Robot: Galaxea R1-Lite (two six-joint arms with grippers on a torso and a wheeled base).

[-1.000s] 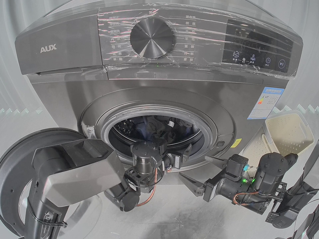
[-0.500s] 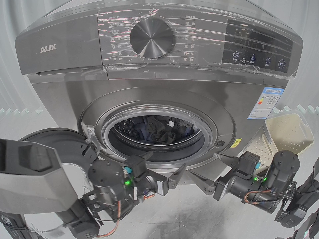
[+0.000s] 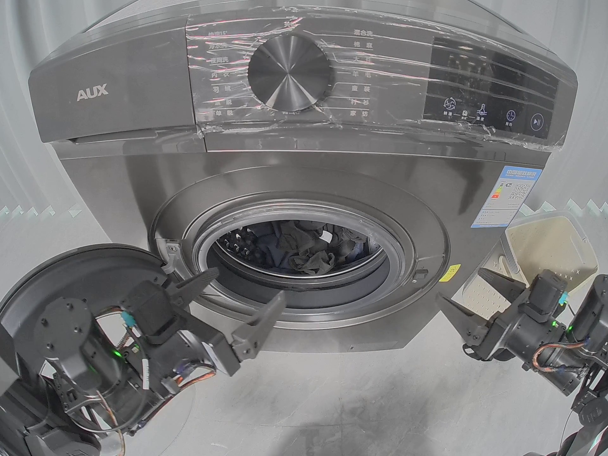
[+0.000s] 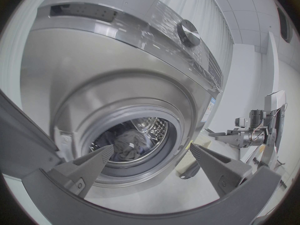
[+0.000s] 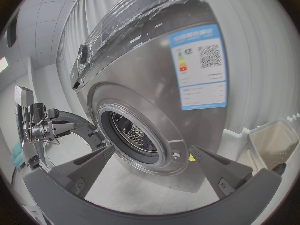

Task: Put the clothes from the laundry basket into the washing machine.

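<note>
The clothes (image 3: 297, 251) are soft, limp and light. They would sag and trail from any grip, so a pinch on a raised fold near the middle of a piece should lift it best. A hold on an edge would leave cloth dangling against the door rim. They are dark, grey and navy with a small pale tag, crumpled in a loose heap at the bottom of the drum (image 4: 154, 128) of the washing machine (image 3: 304, 159). Its round door (image 3: 76, 267) is swung wide on the robot's left.

The left tool (image 3: 247, 285) hangs just before the opening, jaws spread wide and holding nothing. The right tool (image 3: 459, 284) is also wide open and bare. It sits near the laundry basket (image 3: 551, 248), which leans beside the machine, its perforated cream walls partly covered by another dark garment.
</note>
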